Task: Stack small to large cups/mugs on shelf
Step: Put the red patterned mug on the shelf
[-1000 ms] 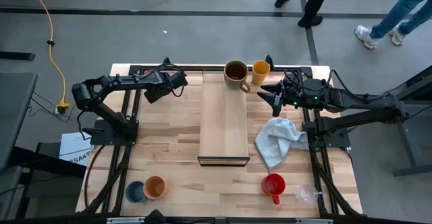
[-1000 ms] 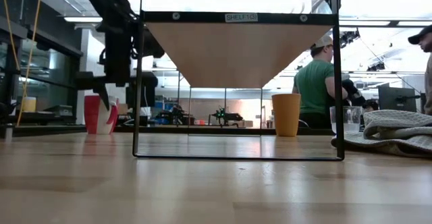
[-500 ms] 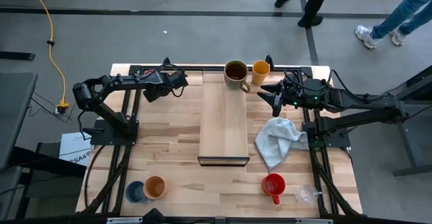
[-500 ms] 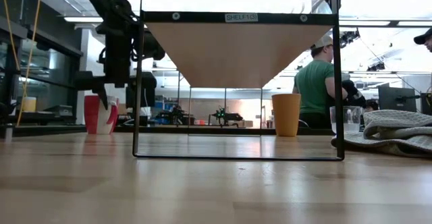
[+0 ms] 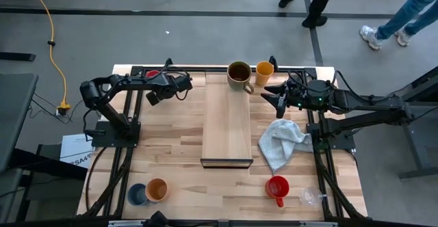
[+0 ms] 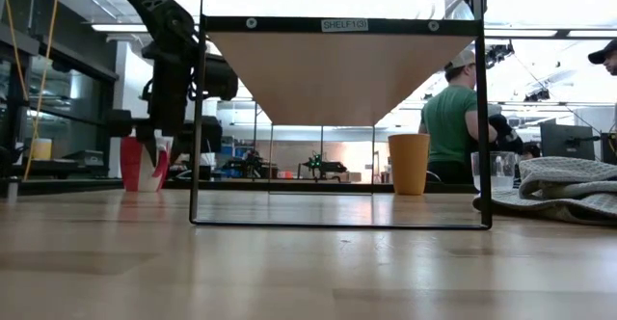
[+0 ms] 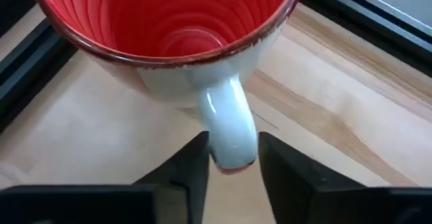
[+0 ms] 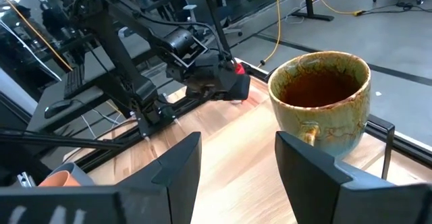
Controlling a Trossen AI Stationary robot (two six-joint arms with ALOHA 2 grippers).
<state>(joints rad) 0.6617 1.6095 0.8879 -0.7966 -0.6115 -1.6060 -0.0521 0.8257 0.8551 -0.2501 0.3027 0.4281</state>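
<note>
A red mug (image 7: 169, 42) with a white outside stands upright at the table's far left (image 5: 152, 73). My left gripper (image 7: 233, 166) is at its handle, one finger on each side. On the far end of the shelf (image 5: 228, 128) stands the olive-brown mug (image 5: 239, 74), with an orange cup (image 5: 264, 70) just to its right. My right gripper (image 5: 279, 98) waits open to the right of the shelf, pointing at the olive-brown mug (image 8: 322, 102). Near the front edge are a blue cup (image 5: 137, 194), an orange cup (image 5: 157, 189), a red mug (image 5: 277, 187) and a glass cup (image 5: 311, 197). My left gripper has the red mug's white handle (image 7: 229, 133) between its two fingers, near the handle's outer curve. The fingers (image 7: 196, 166) come slanting down from above, on the mug's near side. The mug stands upright with its bottom on the table (image 6: 143, 163).
A pale grey cloth (image 5: 284, 143) lies crumpled right of the shelf, under my right arm. Dark frame rails run along the table's left, right and far edges. People stand on the floor beyond the far edge and show in the low view's background.
My left gripper has gone a little toward the table's right edge and down, onto the red mug's handle. The mug has stayed where it was. My right arm has kept still.
</note>
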